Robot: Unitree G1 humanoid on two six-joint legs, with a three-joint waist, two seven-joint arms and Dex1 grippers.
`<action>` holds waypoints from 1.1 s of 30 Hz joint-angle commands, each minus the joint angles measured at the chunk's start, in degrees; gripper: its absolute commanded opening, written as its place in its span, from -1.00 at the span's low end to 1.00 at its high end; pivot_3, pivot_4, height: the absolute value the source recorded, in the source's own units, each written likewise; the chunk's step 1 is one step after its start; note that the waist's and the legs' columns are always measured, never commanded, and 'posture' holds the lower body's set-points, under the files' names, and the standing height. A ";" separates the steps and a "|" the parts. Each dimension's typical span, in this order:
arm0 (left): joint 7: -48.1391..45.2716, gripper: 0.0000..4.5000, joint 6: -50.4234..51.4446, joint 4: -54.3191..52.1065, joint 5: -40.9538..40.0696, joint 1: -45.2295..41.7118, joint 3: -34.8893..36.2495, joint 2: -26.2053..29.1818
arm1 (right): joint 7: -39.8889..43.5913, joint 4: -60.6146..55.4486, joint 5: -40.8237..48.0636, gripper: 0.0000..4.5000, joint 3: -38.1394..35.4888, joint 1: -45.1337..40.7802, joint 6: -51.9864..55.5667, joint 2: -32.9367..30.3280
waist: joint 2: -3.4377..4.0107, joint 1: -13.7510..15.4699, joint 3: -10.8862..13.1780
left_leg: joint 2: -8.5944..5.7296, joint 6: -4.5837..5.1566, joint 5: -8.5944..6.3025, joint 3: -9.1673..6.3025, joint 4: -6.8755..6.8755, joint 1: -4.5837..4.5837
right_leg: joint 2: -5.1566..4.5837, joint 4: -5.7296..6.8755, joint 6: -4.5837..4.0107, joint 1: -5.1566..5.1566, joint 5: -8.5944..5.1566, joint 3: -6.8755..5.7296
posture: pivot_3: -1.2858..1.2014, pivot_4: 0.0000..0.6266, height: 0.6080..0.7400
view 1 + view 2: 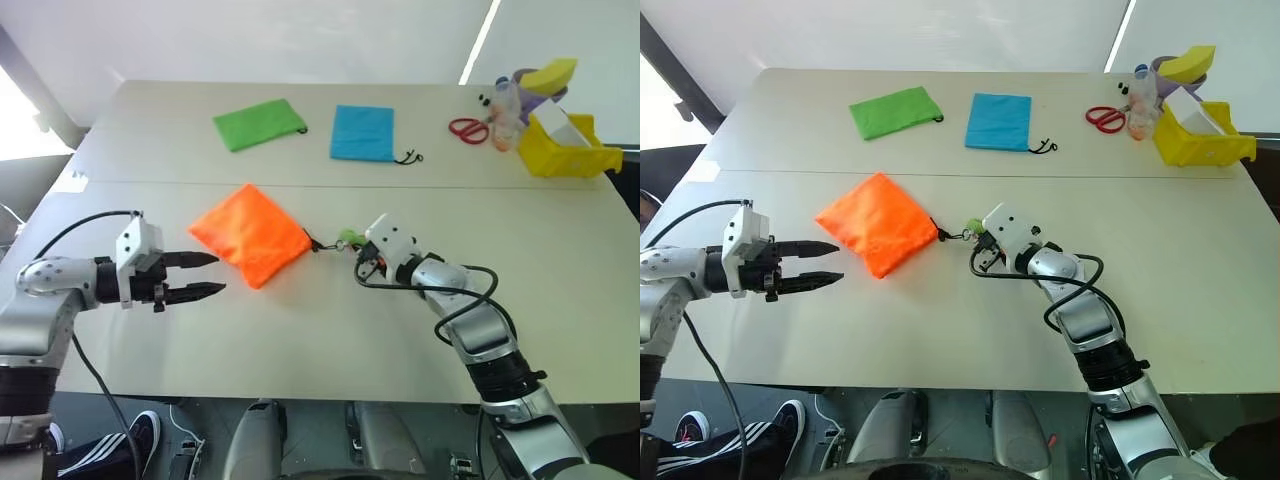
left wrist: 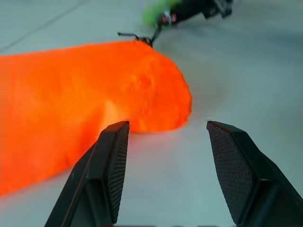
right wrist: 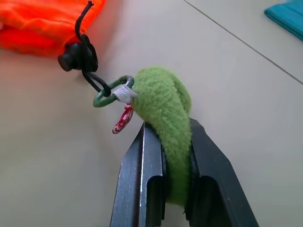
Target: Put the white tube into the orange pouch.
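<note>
The left gripper (image 1: pixel 211 276) hangs open and empty beside one bright orange fabric drawstring pouch (image 1: pixel 251 234) lying on the table (image 1: pixel 300 340). The right gripper (image 3: pixel 166 142) is clamped on the pouch's one green fuzzy ball (image 3: pixel 166 101). Farther back lie one green fabric pouch (image 1: pixel 259 123) and one blue fabric pouch (image 1: pixel 363 132).

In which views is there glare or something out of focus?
Left eye view: a bright overexposed patch at the far left edge, beside the table. Left wrist view: the green fuzzy ball beyond the orange pouch is blurred. Right wrist view: sharp.
</note>
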 commanded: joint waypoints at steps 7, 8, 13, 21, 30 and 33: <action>-0.37 0.23 -0.66 12.11 6.39 -25.08 -12.37 -9.45 | -0.78 1.58 -1.30 -0.91 -0.78 -1.79 -2.58 0.91 | -0.02 1.42 -0.02 | -0.11 -0.02 0.02 -0.05 0.14 0.02 | 0.04 0.00 0.08 0.12 0.05 -0.05 | 0.03 -0.52 1.00; -1.07 0.23 -1.29 15.17 8.21 -27.60 -14.33 -10.58 | -0.86 1.72 -1.37 -0.91 -0.76 -1.85 -2.65 1.07 | -0.03 1.19 -0.02 | -0.14 -0.03 0.03 -0.05 0.15 0.02 | 0.02 0.01 0.10 0.14 0.06 -0.05 | 0.03 -0.52 1.00; -5.36 0.23 -12.61 32.47 16.94 -38.16 -21.70 -16.68 | -1.54 2.36 -2.43 -0.91 -0.89 -1.88 -3.34 1.14 | -0.03 0.46 -0.02 | -0.14 -0.04 0.04 0.05 0.09 -0.04 | 0.05 -0.02 0.14 -0.02 0.08 0.04 | 0.03 -0.52 1.00; -6.60 0.23 -22.51 51.46 28.36 -49.40 -28.85 -24.26 | -2.60 2.57 -2.96 -0.91 -1.39 -2.12 -3.63 1.65 | -0.04 0.82 -0.01 | -0.10 -0.04 0.04 0.04 0.09 -0.38 | 0.09 0.02 0.14 -0.39 0.08 0.03 | 0.03 -0.52 1.00; -5.85 0.23 -25.26 58.65 35.44 -51.89 -31.00 -28.32 | -3.65 2.61 -3.29 -0.91 -1.59 -2.33 -3.77 2.03 | -0.04 0.70 -0.01 | -0.10 -0.04 0.04 0.02 0.10 -0.39 | 0.10 0.03 0.14 -0.40 0.08 0.03 | 0.03 -0.52 1.00; -2.65 0.23 -27.35 59.31 38.09 -51.45 -31.48 -28.16 | -3.72 2.48 -3.23 -0.91 -1.68 -2.17 -3.77 2.07 | -0.04 0.73 -0.01 | -0.10 -0.04 0.04 0.02 0.10 -0.38 | 0.10 0.06 0.14 -0.40 0.08 0.03 | 0.03 -0.52 1.00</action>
